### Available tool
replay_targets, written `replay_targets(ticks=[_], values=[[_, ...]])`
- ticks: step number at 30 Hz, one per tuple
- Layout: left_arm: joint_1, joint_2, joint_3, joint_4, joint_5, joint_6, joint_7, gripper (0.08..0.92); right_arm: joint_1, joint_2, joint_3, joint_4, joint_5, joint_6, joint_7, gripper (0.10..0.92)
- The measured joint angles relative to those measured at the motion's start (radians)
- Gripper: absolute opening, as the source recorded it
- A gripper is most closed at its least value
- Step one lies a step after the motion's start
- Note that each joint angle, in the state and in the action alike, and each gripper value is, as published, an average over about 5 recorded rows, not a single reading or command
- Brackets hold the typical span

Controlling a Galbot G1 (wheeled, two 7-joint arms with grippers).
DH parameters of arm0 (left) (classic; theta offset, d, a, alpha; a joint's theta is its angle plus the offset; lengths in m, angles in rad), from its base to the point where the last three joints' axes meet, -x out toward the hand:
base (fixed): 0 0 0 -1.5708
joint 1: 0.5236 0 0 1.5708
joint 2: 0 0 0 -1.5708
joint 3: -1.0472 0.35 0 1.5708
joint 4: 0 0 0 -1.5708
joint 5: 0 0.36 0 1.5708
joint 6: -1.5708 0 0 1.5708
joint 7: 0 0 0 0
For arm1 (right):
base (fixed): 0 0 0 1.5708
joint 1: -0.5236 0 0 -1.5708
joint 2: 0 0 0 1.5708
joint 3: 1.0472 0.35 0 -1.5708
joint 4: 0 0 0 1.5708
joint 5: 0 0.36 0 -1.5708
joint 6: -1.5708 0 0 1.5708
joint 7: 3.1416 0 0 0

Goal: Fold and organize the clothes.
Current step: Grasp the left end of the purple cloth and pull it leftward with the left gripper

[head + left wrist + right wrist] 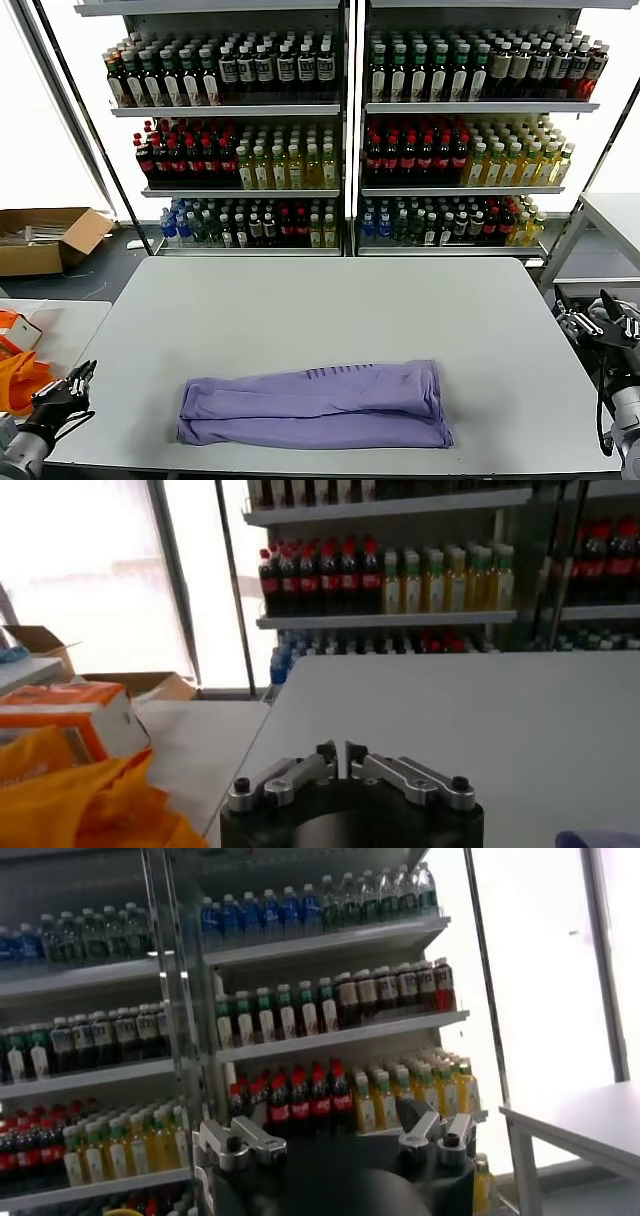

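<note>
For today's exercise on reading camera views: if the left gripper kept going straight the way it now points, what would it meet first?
Judging from its wrist view, the left gripper holds nothing and points across the bare grey table toward the drink shelves. The way looks free until those shelves, though depth is unclear. The folded purple T-shirt lies off to its side.

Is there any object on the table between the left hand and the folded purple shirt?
Nothing visible. The left hand is over the table, just inside its left edge, and only bare tabletop lies between it and the purple shirt. The orange fabric lies farther left, outside that path.
</note>
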Motion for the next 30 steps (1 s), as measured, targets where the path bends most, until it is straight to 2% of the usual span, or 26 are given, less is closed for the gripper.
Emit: replay_targets(ticks=[8,19,22,26,30], values=[[0.046,-0.068,0.074,-0.082,0.007,0.008,-0.014,0.473,-0.007,0.007,-0.004,0.006,-0.001,-0.001,-0.001,0.823],[0.077,-0.134,0.222,-0.101,0.079,0.005,-0.020,0.783,-0.016,0.008,-0.005,0.007,-0.001,0.000,-0.004,0.823],[0.073,-0.142,0.255,-0.097,0.097,0.005,-0.020,0.817,-0.020,0.008,-0.003,0.006,0.000,0.001,-0.006,0.823],[0.063,-0.150,0.294,-0.085,0.121,0.003,-0.016,0.820,-0.021,0.007,0.000,0.002,0.001,0.002,-0.007,0.823],[0.054,-0.157,0.328,-0.069,0.141,0.000,-0.010,0.750,-0.021,0.004,0.003,-0.001,0.002,0.003,-0.007,0.823]])
